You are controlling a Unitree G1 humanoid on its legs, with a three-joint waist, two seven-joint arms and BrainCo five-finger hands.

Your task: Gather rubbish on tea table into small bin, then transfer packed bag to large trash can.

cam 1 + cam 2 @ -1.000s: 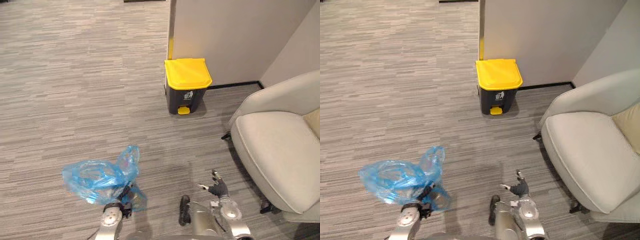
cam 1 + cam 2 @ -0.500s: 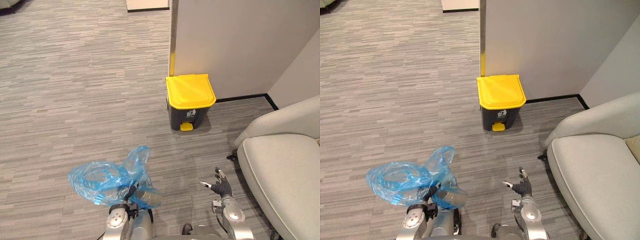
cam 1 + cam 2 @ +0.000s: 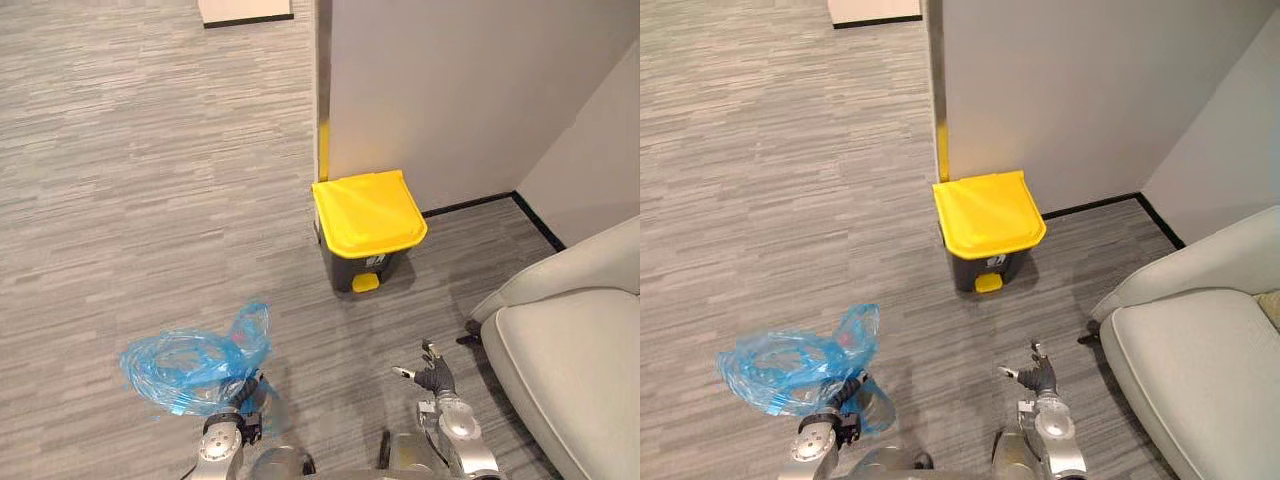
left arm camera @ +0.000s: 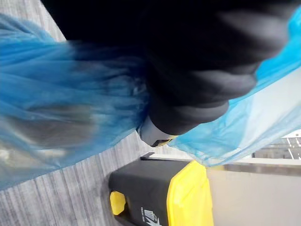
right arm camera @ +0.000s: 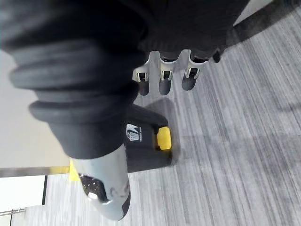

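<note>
A crumpled blue plastic bag (image 3: 190,362) hangs above the carpet at the lower left, with my left hand (image 3: 243,392) shut on its gathered top; the blue film (image 4: 61,117) wraps round that hand in the left wrist view. The large trash can (image 3: 368,228), dark grey with a closed yellow lid and a yellow pedal, stands on the floor ahead against the wall corner. It also shows as the can (image 5: 146,146) in the right wrist view. My right hand (image 3: 432,372) hovers empty over the carpet at the lower right, its fingers (image 5: 161,77) relaxed and open.
A pale grey armchair (image 3: 575,350) fills the lower right, close beside my right hand. A grey wall (image 3: 450,90) with a yellow-edged corner rises behind the can. Grey striped carpet (image 3: 130,180) stretches to the left and far side.
The camera has moved forward and turned, so the can now sits nearer and more central and the armchair slid right. The bag stays in my left hand; the right hand stays open.
</note>
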